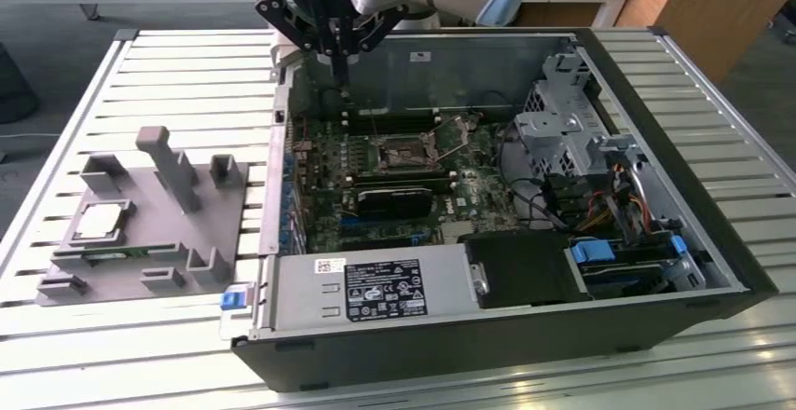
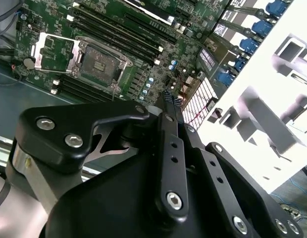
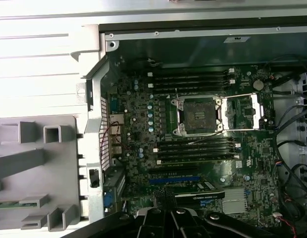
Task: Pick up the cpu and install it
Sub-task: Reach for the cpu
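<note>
The cpu (image 1: 102, 221), a small silvery square chip, lies flat in a recess of the grey holder (image 1: 137, 242) on the exterior view's left, beside the open computer case (image 1: 498, 326). My gripper (image 1: 338, 73) hangs over the case's far left corner, well away from the cpu, with its fingertips together and nothing between them. Both wrist views show those fingertips (image 2: 171, 99) (image 3: 166, 194) above the motherboard. The empty cpu socket (image 1: 404, 154) (image 2: 99, 62) (image 3: 198, 115) sits mid-board with its metal retention frame swung open.
The holder has upright posts (image 1: 168, 163) and carries a green memory stick (image 3: 10, 203). Inside the case are a black card (image 1: 391, 200), a drive cage (image 1: 560, 130), cables (image 1: 597, 210) and the power supply (image 1: 373, 289). The slatted table (image 1: 186, 75) surrounds everything.
</note>
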`<state>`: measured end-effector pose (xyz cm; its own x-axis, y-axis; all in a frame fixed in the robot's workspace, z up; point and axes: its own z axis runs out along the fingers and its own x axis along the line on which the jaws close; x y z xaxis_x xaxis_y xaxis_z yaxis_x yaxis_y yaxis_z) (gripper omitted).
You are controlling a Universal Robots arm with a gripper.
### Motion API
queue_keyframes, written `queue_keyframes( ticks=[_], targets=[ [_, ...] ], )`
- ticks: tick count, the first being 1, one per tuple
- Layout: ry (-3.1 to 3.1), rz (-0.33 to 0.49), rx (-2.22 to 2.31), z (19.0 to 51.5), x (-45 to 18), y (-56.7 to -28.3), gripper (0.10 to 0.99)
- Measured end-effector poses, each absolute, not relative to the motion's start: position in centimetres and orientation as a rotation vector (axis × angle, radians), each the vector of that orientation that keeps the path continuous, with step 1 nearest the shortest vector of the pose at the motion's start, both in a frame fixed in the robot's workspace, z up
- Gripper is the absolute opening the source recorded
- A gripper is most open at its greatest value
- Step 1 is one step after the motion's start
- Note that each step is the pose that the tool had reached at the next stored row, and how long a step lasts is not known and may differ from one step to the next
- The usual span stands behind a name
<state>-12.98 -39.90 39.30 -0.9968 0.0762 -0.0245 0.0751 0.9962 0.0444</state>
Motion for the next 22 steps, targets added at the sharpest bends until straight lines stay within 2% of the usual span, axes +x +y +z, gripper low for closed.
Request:
queue_keyframes(
  ticks=[22],
  targets=[
    [3.112, 0.068, 0.118, 39.2, -16.0, -39.9, 0.106]
  ],
)
